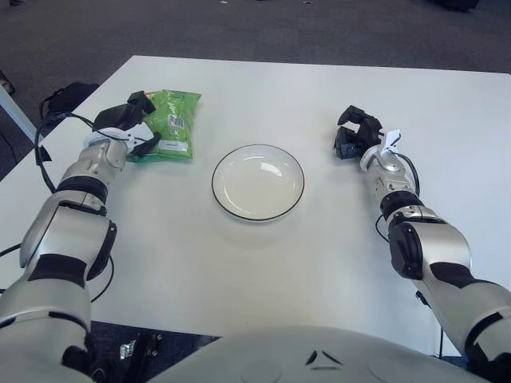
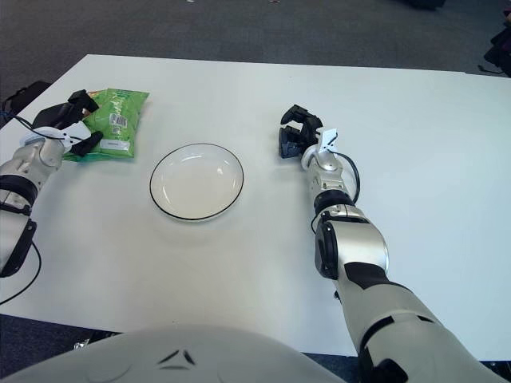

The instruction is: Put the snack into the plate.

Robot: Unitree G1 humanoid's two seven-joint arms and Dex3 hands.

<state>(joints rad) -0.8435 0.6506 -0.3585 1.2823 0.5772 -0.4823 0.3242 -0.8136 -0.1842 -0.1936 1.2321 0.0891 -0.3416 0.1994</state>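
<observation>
A green snack bag (image 1: 172,124) is at the left of the white table, its right end turned toward the plate. My left hand (image 1: 132,126) grips the bag's left edge, fingers curled above and below it. The white plate (image 1: 257,182) with a dark rim sits empty at the table's middle, right of the bag. My right hand (image 1: 355,132) shows right of the plate, fingers curled, holding nothing.
The white table (image 1: 319,255) runs to dark carpet at the back. A black cable (image 1: 40,152) loops by my left forearm, and a dark object (image 1: 68,96) sits off the table's left edge.
</observation>
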